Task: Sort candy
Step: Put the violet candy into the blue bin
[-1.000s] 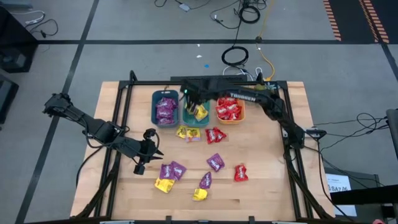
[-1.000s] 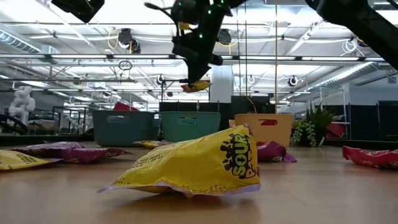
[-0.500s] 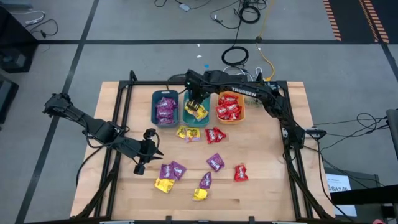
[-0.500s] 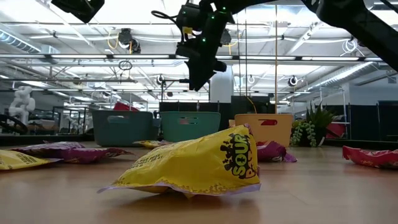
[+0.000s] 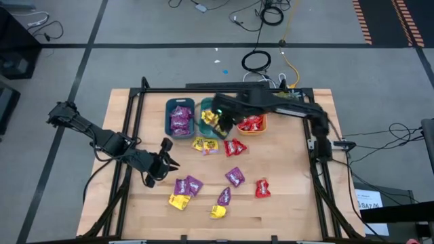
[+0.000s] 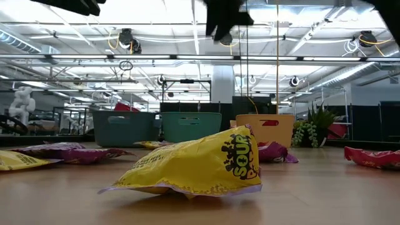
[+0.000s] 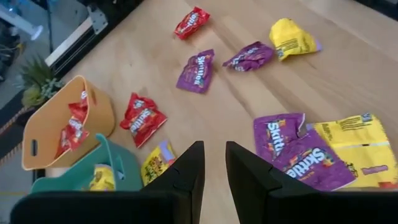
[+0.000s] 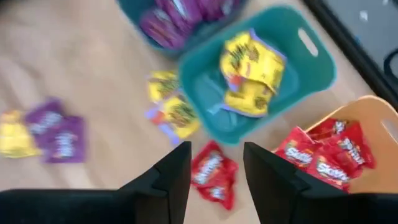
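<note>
Three bins (image 5: 215, 116) at the bench's far edge keep colours apart; the right gripper (image 5: 224, 124), jaws apart and empty, hovers over the middle bin's yellow candy (image 8: 252, 74). The left gripper (image 7: 213, 163), jaws slightly apart and empty, waits near the left edge.

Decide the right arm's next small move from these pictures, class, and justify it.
Probably move the right claw toward the front, to the lone red packet on the table at the right. Its fingers stand open and empty, yellow packets already lie in the teal bin, and the red one belongs in the orange bin.

Right gripper (image 8: 214, 171) held high with fingers parted and empty; left gripper (image 7: 214, 163) also high, fingers narrowly apart, empty
</note>
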### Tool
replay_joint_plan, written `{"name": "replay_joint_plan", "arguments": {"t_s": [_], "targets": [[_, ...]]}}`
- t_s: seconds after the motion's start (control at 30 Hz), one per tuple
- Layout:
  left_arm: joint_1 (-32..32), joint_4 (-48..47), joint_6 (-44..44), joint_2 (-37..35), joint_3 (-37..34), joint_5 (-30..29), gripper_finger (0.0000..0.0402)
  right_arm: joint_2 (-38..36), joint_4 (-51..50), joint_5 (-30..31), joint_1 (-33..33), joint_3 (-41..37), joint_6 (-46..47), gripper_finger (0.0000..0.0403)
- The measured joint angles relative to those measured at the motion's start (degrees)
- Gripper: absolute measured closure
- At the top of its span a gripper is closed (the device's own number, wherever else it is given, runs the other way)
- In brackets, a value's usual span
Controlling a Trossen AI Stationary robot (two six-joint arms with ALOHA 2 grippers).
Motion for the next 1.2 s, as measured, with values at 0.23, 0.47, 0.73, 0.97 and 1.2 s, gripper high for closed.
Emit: {"name": "replay_joint_plan", "arguments": {"t_s": [0.23,0.47,0.73,0.97,1.2], "targets": [[0.7,0.0,0.0,0.0,0.0,-2.6,0.0324,-7.4,-2.8,17.2,15.4,0.1,13.4,0.0264],[2.4,0.0,-0.1,0.0,0.0,-2.2,0.0324,-7.5,-10.7,33.7,31.3,-3.6,35.7,0.0264],[2.4,0.0,-15.6,0.0,0.0,-2.1,0.0324,-10.8,-4.4,34.9,39.0,-25.3,55.8,0.0264],[2.3,0.0,-32.7,0.0,0.0,-2.5,0.0324,-20.4,36.0,33.9,41.6,-53.2,49.1,0.0264],[2.3,0.1,-48.1,0.0,0.0,-1.2,0.0324,-24.0,62.2,25.8,42.8,-72.0,45.7,0.0264]]}}
